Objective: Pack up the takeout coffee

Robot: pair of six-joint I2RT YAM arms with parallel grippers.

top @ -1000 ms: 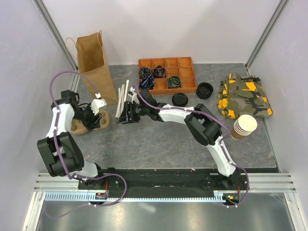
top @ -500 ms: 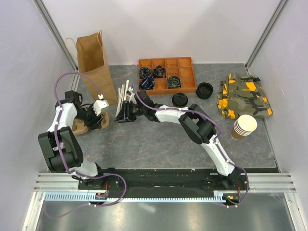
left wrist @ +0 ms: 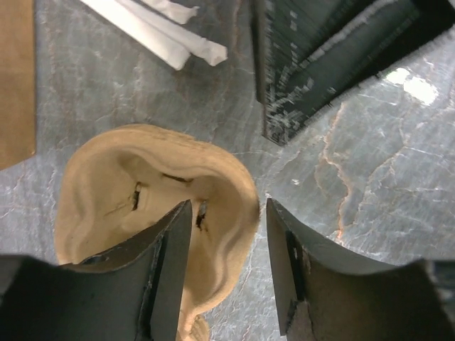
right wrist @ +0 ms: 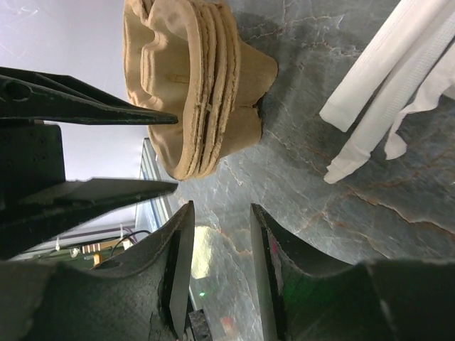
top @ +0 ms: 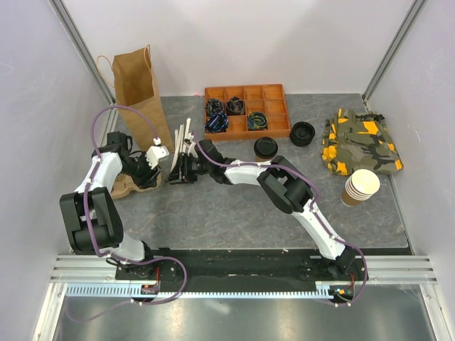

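Peeling one tray off nested stack looks like the current step, just my guess.

- left hand (left wrist: 227, 207): open, straddling rim of pulp carrier stack (left wrist: 121, 185), one side in cup well, other outside. Should pinch top layer only, lift slow.
- left arm: elbow folded, wrist tipped down over stack.
- right hand (right wrist: 222, 209): open, nothing between, lying sideways low over counter (top: 227, 213), tips aimed at stack's layered edge just ahead. Could pin lower layers.
- right arm: stretched way across.
- wrapped straws (right wrist: 384, 92): beside right hand.
- takeout coffee (top: 265, 147): lidded, upright, well apart from both hands, back by right forearm.
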